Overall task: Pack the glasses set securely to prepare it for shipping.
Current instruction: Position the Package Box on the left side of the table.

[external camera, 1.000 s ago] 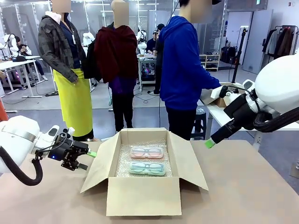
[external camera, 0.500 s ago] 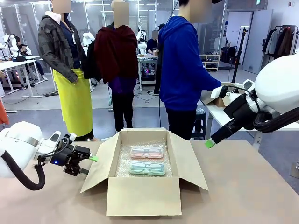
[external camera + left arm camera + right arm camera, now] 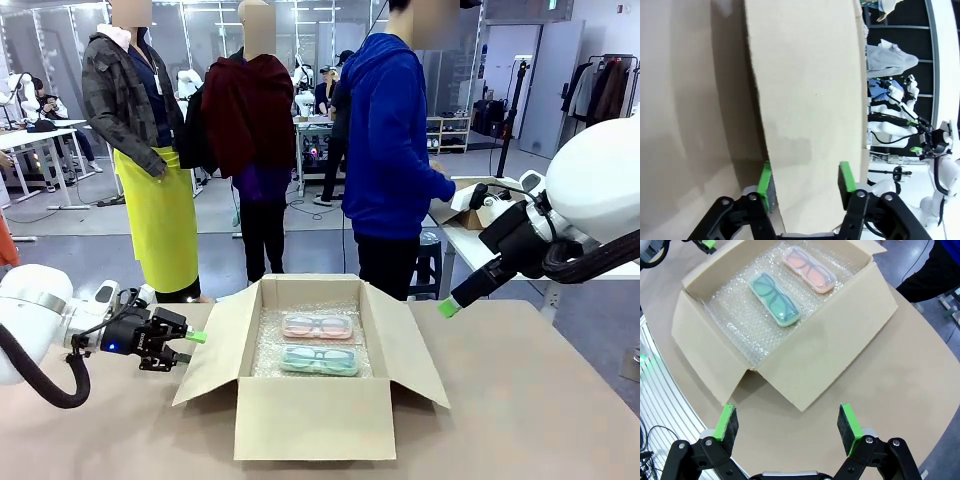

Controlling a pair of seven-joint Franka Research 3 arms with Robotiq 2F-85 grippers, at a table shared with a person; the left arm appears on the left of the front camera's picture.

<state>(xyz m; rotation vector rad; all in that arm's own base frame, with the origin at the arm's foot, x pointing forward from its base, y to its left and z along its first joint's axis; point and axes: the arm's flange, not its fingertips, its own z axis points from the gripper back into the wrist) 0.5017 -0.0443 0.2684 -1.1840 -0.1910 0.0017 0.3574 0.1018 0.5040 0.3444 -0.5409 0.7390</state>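
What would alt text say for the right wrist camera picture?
Seen from above, an open cardboard box lined with bubble wrap holds a mint green case and a pale pink case side by side. The right gripper hovers open over the table beside it.

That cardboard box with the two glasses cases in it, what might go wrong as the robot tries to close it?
The left gripper straddles the edge of the box's left flap with its jaws partly closed; a shallow hold could slip off as it folds. Pushing the flap might also slide the light cardboard box across the table. The pink case and mint case lie loose on bubble wrap, uncovered, so a jolt could shift them.
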